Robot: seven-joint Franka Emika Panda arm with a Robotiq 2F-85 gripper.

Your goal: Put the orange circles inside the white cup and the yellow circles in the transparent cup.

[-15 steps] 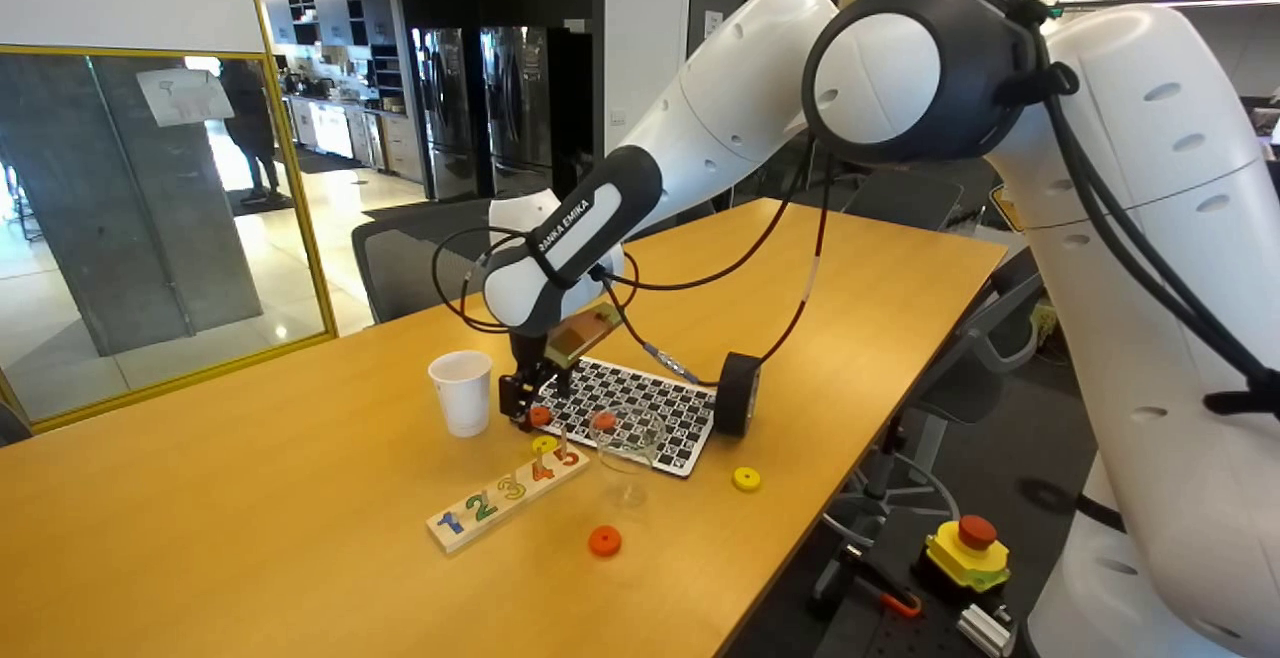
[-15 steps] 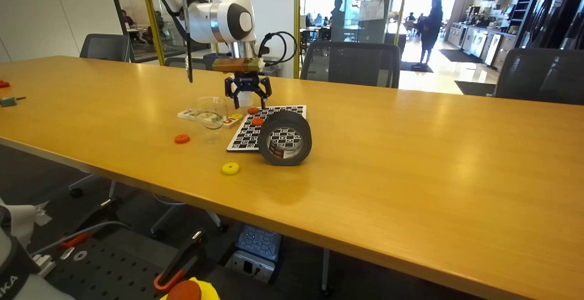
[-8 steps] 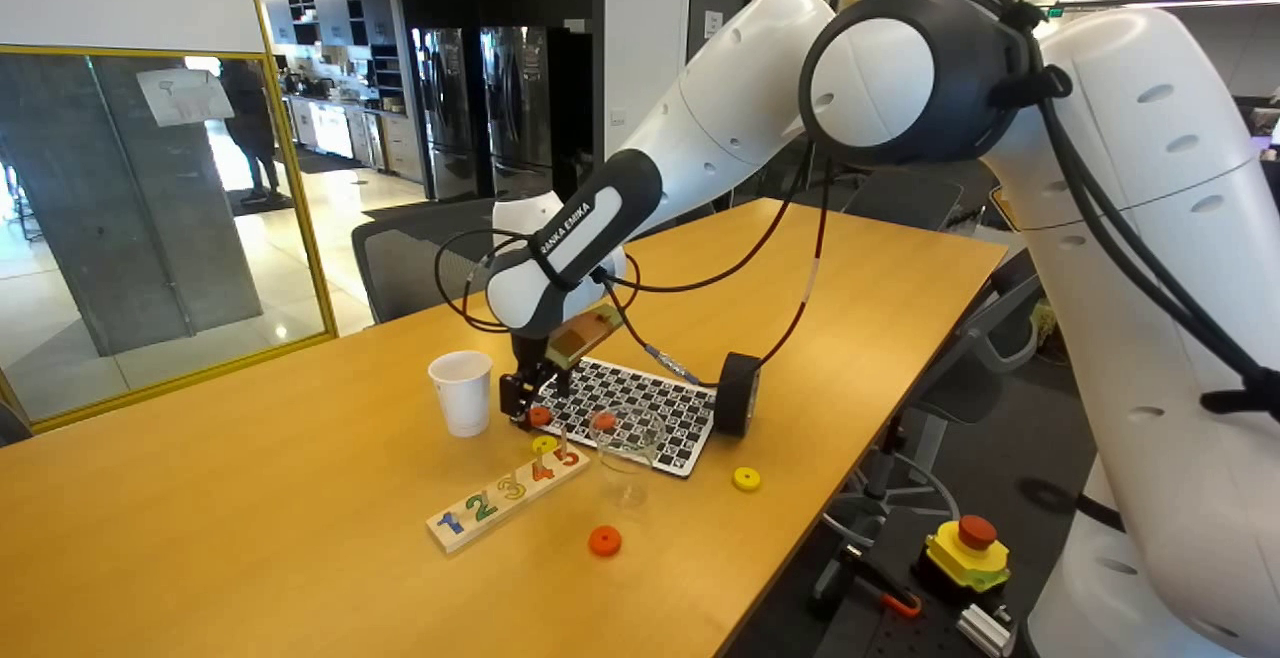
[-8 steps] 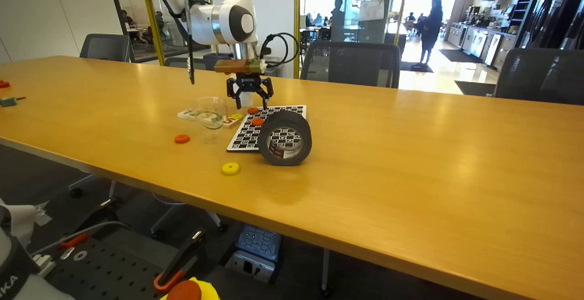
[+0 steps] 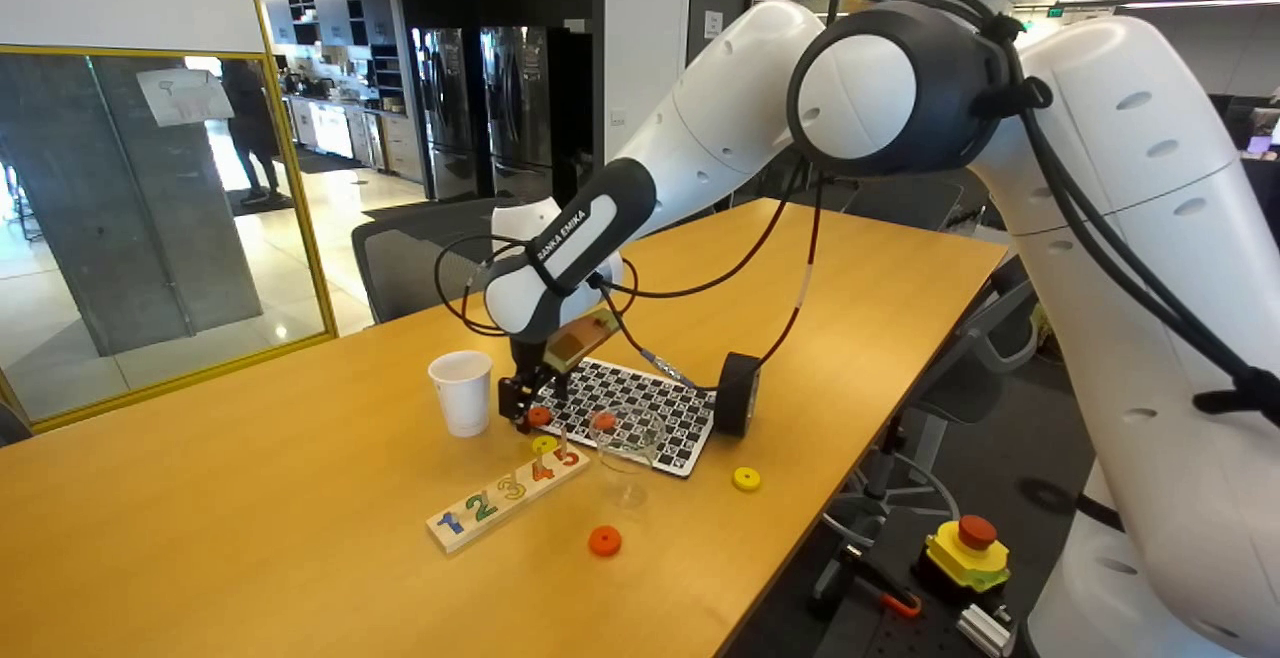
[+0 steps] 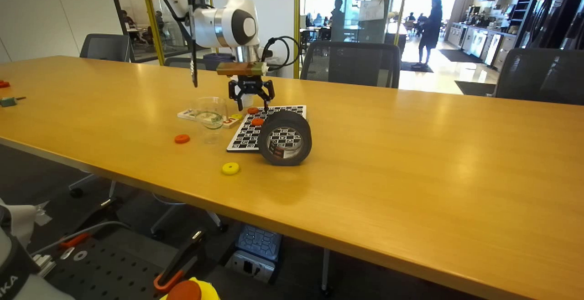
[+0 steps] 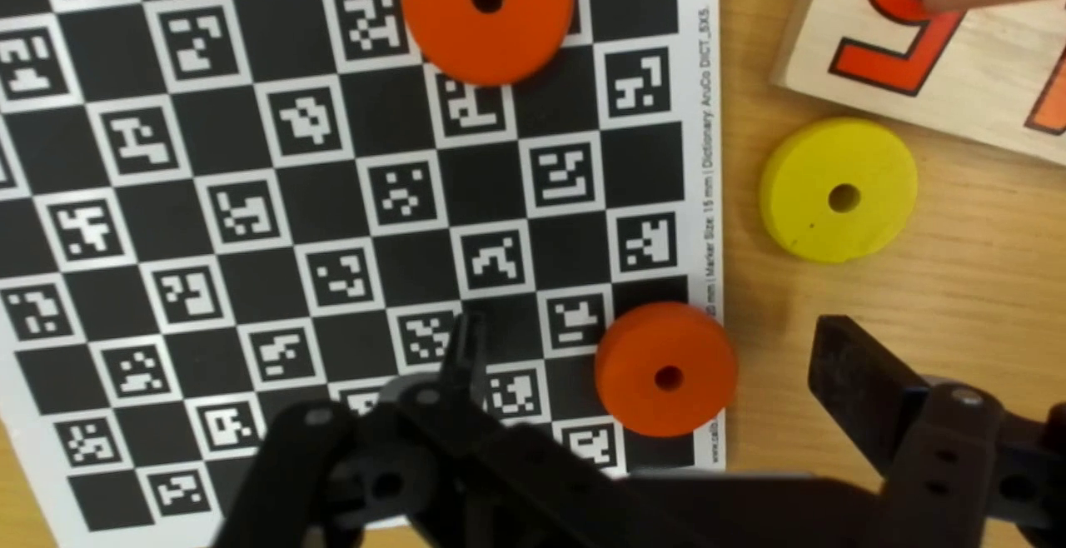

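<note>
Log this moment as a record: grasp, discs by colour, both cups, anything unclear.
Grasp: claw open, astride an orange disc in the wrist view, nothing held
Orange: that one and a second orange disc on the checkered board; a third orange disc on the table
Yellow: one yellow disc beside the peg board, another yellow disc near the tape roll
White cup: upright; inner bottom hidden
Transparent cup: by the peg board's 5 end; no disc seen inside
Unclear: orange item cut off at an exterior view's edge
</note>
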